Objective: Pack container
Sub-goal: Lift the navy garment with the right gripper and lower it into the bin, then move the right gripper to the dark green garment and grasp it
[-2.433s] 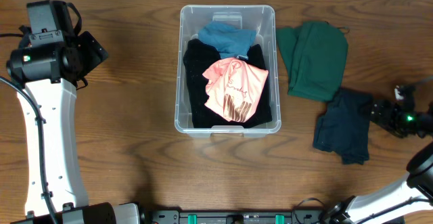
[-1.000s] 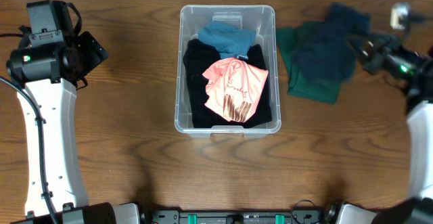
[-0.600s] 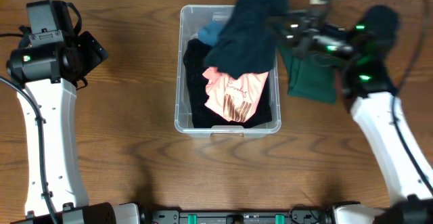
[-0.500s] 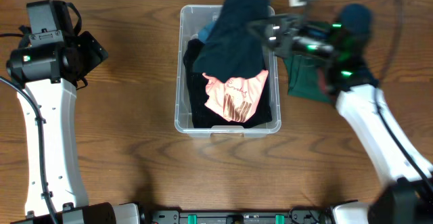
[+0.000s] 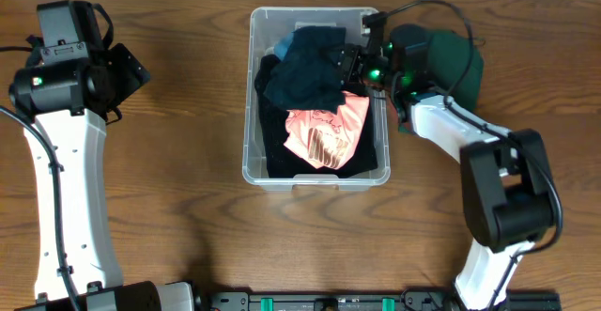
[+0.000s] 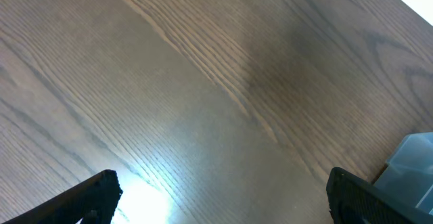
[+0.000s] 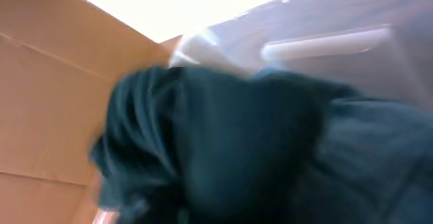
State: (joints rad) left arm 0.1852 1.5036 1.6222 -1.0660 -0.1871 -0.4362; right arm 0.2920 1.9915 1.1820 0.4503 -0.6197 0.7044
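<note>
The clear container stands at the table's middle back, holding a black garment with a pink garment on top. A dark teal garment lies bunched over the container's far half. My right gripper reaches in over the right rim, right against this cloth. In the right wrist view the dark teal garment fills the picture and hides the fingers; the container's rim shows behind. My left gripper is open over bare wood, far left of the container.
A green garment lies on the table just right of the container, partly under my right arm. My left arm stands along the table's left side. Bare wood lies in front of the container.
My right arm has swung the dark teal garment from the right of the table leftward and down into the container. The left arm has not moved.
</note>
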